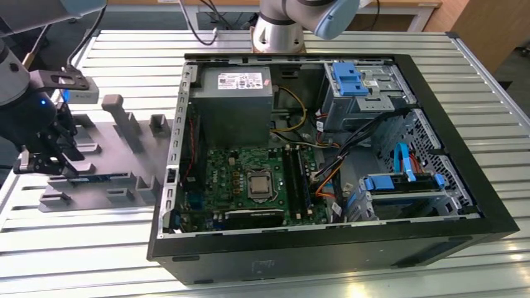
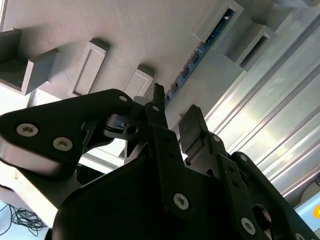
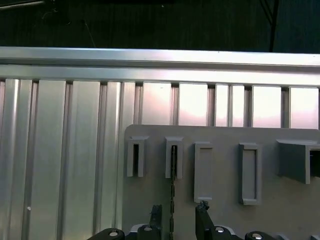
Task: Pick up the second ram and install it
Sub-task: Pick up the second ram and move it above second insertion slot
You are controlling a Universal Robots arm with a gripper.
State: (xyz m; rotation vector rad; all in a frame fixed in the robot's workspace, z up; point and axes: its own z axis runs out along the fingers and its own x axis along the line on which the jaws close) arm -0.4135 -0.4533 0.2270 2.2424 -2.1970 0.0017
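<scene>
- Presently the gripper hangs low over a grey fixture plate on the slatted metal table, at the exterior view's left; it is well apart from the open computer case and its green motherboard
- the second ram stands on its thin edge in the plate's slotted holders; these seem meant to keep it upright so that fingers can close on its two flat faces
- in the first wrist view the fingers are spread, one on each side of the stick, with a gap showing on either side; nothing is pinched, as far as I can judge
- its long axis lies level along the plate, running straight out from between the fingers toward the table's edge rail; the second wrist view shows it blue and edge-on
- the pick-up looks barely begun; the stick sits in its holders, not in a motherboard slot
</scene>
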